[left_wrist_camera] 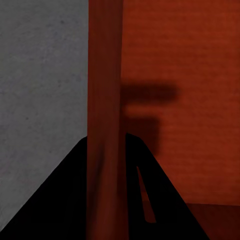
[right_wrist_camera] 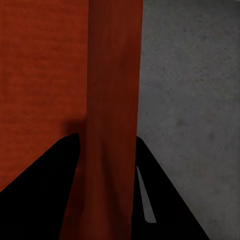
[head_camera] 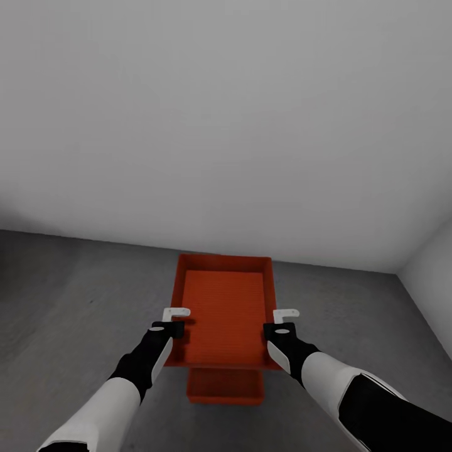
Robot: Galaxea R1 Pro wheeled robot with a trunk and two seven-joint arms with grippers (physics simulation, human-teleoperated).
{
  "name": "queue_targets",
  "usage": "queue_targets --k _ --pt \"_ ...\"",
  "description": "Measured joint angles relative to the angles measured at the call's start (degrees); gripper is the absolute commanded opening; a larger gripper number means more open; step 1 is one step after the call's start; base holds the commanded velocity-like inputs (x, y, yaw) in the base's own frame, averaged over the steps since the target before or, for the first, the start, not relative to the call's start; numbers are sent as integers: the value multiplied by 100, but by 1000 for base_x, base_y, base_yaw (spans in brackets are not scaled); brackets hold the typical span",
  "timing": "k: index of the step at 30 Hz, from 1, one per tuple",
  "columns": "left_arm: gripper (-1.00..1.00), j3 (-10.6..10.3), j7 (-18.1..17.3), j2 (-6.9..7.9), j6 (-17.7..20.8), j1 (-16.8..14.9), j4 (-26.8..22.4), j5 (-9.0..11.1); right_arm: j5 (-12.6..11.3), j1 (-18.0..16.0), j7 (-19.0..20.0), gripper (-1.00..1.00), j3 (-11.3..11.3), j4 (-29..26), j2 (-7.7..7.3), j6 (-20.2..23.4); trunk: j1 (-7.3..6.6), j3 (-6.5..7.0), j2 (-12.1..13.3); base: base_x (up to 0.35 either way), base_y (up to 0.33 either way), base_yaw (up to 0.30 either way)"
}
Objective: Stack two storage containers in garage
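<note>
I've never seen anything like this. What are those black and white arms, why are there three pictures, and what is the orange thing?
It is a simulated robot with two arms. The big picture is from a camera on its head, looking down; the two dark close-ups are from cameras at each wrist.

The left gripper and the right gripper each clamp a long side wall of an orange-red bin, open on top and empty. The close-ups show the same: each wall sits between two dark fingers.

A second bin peeks out just below the held one. Whether they touch yet, I cannot tell.

Below is a grey concrete floor, behind it a white wall.
</note>
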Motion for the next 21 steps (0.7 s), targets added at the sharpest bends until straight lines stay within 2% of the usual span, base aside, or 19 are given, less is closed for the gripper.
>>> queue_targets --k 21 --pt "-100 1 0 -2 -54 0 4 -1 -3 0 -8 -100 15 -8 -6 -39 0 -191 0 0 0 0"
